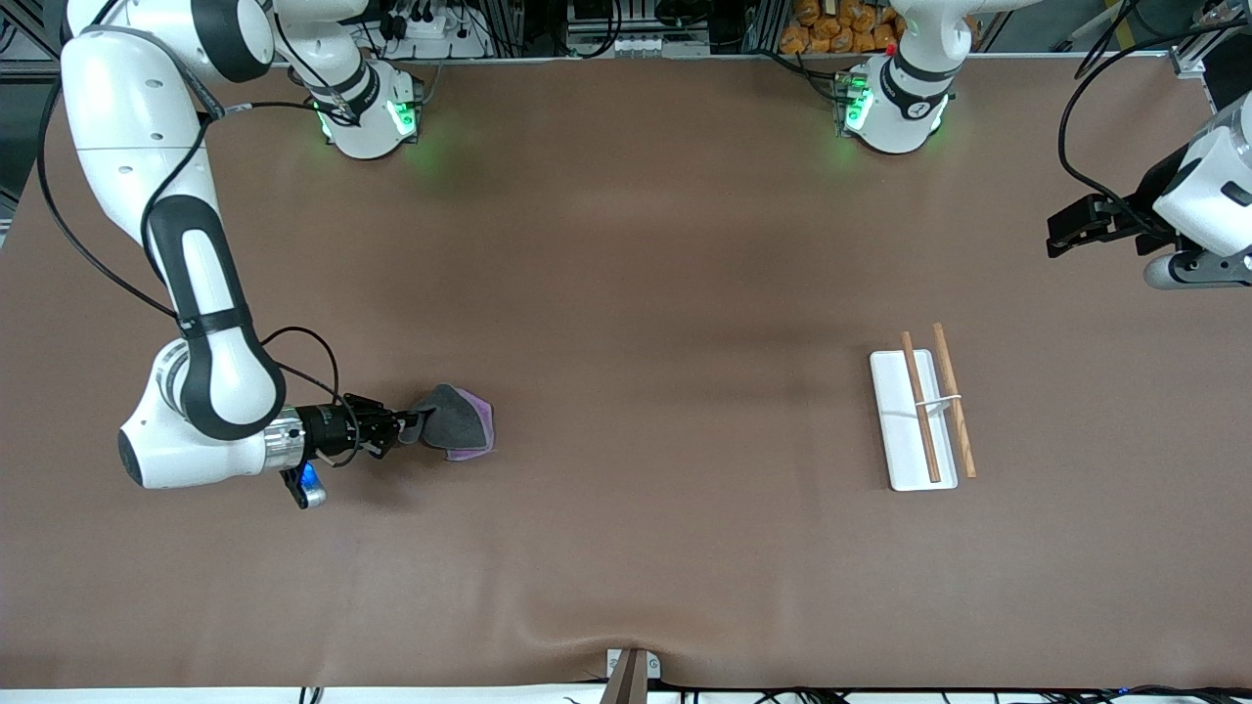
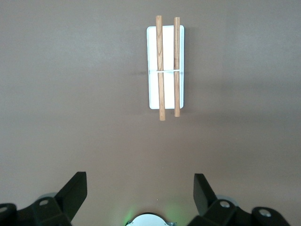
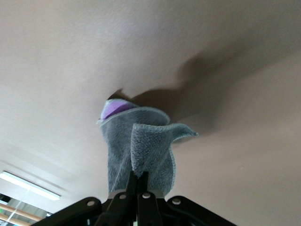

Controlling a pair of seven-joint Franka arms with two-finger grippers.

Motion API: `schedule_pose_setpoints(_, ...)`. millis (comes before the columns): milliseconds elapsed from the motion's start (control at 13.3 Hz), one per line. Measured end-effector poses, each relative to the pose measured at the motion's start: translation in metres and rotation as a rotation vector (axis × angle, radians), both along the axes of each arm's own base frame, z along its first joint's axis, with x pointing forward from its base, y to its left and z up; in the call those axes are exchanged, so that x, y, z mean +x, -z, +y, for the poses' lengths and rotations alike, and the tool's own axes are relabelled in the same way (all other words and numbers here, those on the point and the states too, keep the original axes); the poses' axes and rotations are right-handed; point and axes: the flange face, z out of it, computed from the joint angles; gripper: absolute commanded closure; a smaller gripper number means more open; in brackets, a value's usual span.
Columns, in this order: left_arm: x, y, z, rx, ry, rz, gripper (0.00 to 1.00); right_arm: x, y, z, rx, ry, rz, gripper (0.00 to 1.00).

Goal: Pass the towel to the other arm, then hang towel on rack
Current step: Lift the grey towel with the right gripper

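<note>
Meanwhile, the right hand [image 1: 409, 424] pinched the towel [image 1: 455, 422] at its fingertips over the counter [image 1: 626, 293]; the left hand [image 2: 140, 192] waited open, above the rack [image 1: 922, 415], well apart.

Brown table cover [image 1: 626, 244] fills most of the frame; wrinkled along lower centre edge. Small grey bracket [image 1: 631, 675] at bottom centre, at the cover's edge. Orange objects [image 1: 831, 29] heaped at top, right of centre. Black cables [image 1: 1105, 88] loop at upper right.
</note>
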Motion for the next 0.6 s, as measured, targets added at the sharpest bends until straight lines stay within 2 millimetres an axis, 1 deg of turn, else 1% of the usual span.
schedule_pose_setpoints(301,0.0,-0.002,-0.004,-0.025,0.001,-0.002,0.0,0.005,-0.013,0.018,-0.01,0.032,0.031,1.0)
schedule_pose_setpoints(601,0.0,-0.003,-0.005,-0.038,0.001,-0.003,0.0,0.01,-0.034,0.045,-0.01,0.079,0.083,1.0)
